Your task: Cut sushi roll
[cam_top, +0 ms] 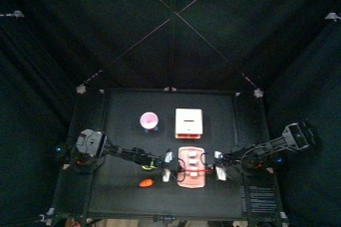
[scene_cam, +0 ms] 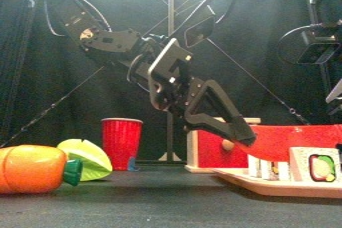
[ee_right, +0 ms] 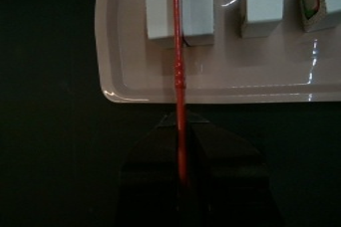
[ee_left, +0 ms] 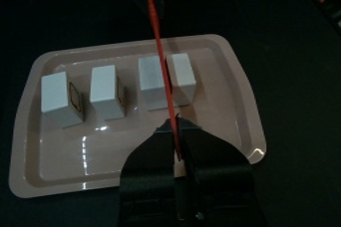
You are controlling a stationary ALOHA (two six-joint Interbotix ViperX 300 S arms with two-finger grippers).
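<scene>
The sushi roll (cam_top: pixel 193 166) lies on a salmon-pink tray (ee_left: pixel 40 171) near the table's front, as separate white blocks (ee_left: pixel 107 90). My left gripper (ee_left: pixel 170 131) is at the tray's left side, shut on a thin red blade (ee_left: pixel 158 42) that runs across one block (ee_left: pixel 180 77). My right gripper (ee_right: pixel 178 121) is at the tray's right side (ee_right: pixel 213 90), shut on a thin red blade (ee_right: pixel 176 32) beside a block (ee_right: pixel 194 8). In the front view a black gripper (scene_cam: pixel 227 127) hangs over the tray (scene_cam: pixel 267 184).
A white and red box (cam_top: pixel 188 121) and a red cup stand behind the tray. A small orange piece (cam_top: pixel 144 182) lies front left. The front view shows a red cup (scene_cam: pixel 122 142) and orange (scene_cam: pixel 30 169) and green (scene_cam: pixel 83 156) toys.
</scene>
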